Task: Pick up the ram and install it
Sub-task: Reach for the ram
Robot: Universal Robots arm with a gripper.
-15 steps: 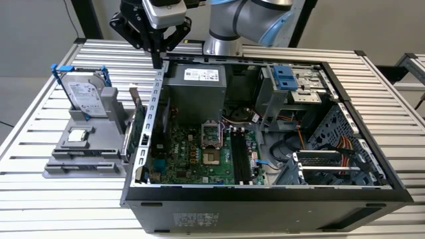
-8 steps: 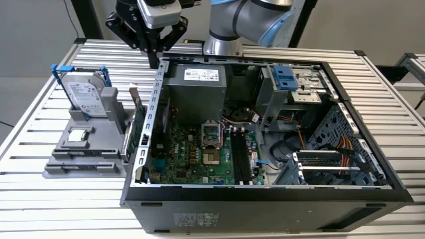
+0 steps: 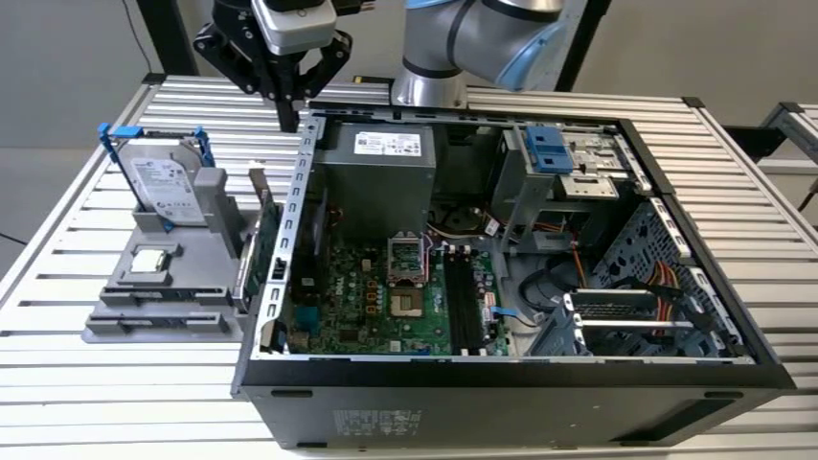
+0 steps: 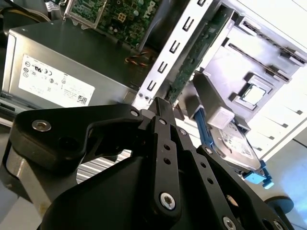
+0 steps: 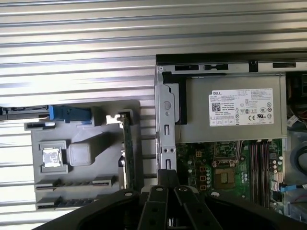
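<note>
One end effector (image 3: pixel 291 121) — clenched on nothing, touching nothing — poised over the computer case (image 3: pixel 511 402) edge

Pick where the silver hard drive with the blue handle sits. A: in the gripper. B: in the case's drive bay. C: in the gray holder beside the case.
C: the hard drive stands in the gray holder, outside the case.

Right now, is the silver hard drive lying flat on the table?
No, the hard drive stands upright in the grey holder, with its blue handle at the top.
</note>
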